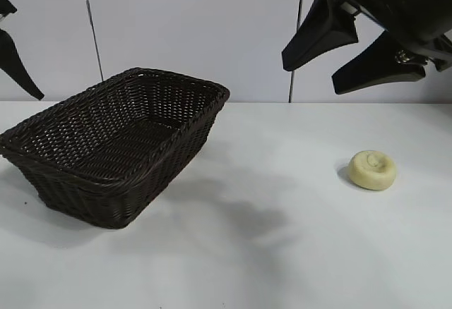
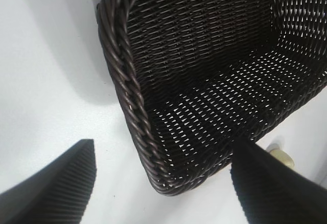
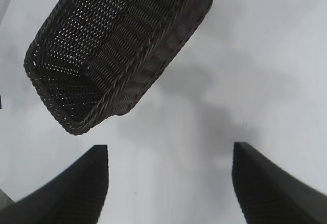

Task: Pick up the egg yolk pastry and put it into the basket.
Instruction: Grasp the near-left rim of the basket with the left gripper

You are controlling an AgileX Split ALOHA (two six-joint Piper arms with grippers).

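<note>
Pastry [image 1: 373,170], a pale yellow egg yolk puck with a dimpled top, sits on the white table [image 1: 282,252] well to the right of the dark woven wicker basket [image 1: 113,147], apart from it. Above the pastry hangs the right gripper [image 1: 342,58], fingers spread and holding nothing. At the left edge the left gripper [image 2: 163,183] hovers beside the basket's braided rim, likewise spread and holding nothing.

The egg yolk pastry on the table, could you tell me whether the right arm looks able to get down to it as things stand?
Probably yes. The right gripper hangs open and empty above the egg yolk pastry, which lies alone on the table, well clear of the basket. Nothing stands between them.
</note>
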